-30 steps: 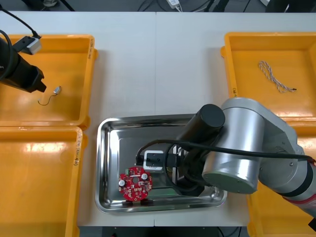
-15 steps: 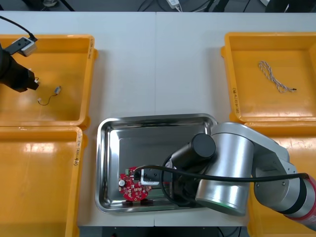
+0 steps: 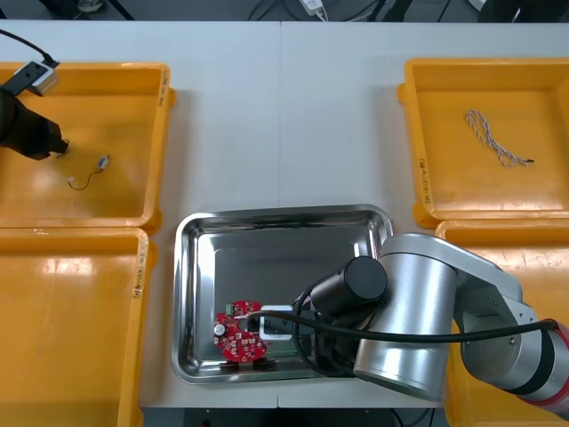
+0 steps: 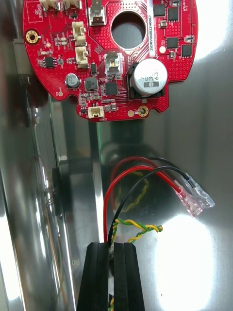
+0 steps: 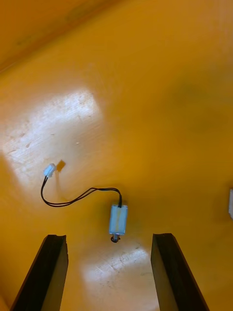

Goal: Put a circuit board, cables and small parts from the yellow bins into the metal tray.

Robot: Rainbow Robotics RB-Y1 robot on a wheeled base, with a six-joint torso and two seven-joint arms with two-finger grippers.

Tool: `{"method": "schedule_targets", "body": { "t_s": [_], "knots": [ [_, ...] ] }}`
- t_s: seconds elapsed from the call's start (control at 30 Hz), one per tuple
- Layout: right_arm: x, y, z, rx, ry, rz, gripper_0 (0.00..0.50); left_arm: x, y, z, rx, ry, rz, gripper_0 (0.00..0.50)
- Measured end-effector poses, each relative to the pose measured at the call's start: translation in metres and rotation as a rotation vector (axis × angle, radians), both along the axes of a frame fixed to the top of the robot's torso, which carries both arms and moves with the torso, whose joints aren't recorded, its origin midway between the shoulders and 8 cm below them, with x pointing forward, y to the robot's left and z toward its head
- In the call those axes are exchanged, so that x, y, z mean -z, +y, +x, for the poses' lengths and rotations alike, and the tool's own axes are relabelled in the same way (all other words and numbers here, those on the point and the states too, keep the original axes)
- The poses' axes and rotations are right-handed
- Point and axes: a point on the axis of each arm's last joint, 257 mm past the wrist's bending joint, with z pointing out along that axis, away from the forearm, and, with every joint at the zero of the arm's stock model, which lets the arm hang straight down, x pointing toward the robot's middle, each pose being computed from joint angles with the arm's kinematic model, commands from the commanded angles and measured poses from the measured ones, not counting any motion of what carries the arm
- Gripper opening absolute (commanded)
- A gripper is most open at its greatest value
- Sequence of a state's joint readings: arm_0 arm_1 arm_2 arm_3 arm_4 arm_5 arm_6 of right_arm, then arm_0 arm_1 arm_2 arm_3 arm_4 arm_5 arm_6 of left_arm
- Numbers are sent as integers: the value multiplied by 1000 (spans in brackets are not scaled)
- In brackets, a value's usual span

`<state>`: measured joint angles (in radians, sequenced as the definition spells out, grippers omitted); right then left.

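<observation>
Releasing the red and yellow cable (image 4: 141,181) cleanly is your job now. The right end effector (image 4: 115,250) is low inside the metal tray (image 3: 276,221), its fingers pinched nearly together on the cable's twisted strands. The loose leads loop out just ahead of the fingertips, and beyond them lies the circuit board (image 4: 111,53), flat on the tray floor. Open the fingers while you are this low, so that the bundle settles instead of dropping. Then, I judge, lift straight away from the floor, since a sideways pull could drag the clear-sleeved terminals toward the board.

Your left end effector (image 5: 109,243) hangs wide open over a yellow bin (image 3: 116,76), holding nothing. A small metal part (image 5: 118,219) with a thin black lead lies just ahead of the fingertips, between them. Come down with it centred and close across its narrow body.

From the right wrist view you get the pinch itself and how near the leads lie to the board. From the front view you get the wider layout: the tray's rim all round, and a twisted blue and white cable (image 3: 496,138) waiting in a bin well away from both end effectors.
</observation>
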<state>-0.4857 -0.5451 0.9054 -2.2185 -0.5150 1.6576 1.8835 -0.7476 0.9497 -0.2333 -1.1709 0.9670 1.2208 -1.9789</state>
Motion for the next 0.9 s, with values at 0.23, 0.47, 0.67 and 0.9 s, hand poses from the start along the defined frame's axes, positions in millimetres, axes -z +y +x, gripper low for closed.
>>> {"method": "schedule_targets", "body": {
  "t_s": [0.23, 0.47, 0.67, 0.9],
  "knots": [
    [-1, -2, 5, 7, -18, -5, 477, 4, 6, 0, -16, 5, -4, 500],
    [-1, -2, 6, 9, -22, -6, 500, 6, 9, 2, -29, -3, -12, 500],
    [-1, -3, 6, 10, -22, -8, 500, 15, 8, 4, -41, -3, -29, 500],
    [0, -16, 5, 31, -6, -48, 500, 19, 6, 9, -46, -15, -43, 500]
  ]
}}
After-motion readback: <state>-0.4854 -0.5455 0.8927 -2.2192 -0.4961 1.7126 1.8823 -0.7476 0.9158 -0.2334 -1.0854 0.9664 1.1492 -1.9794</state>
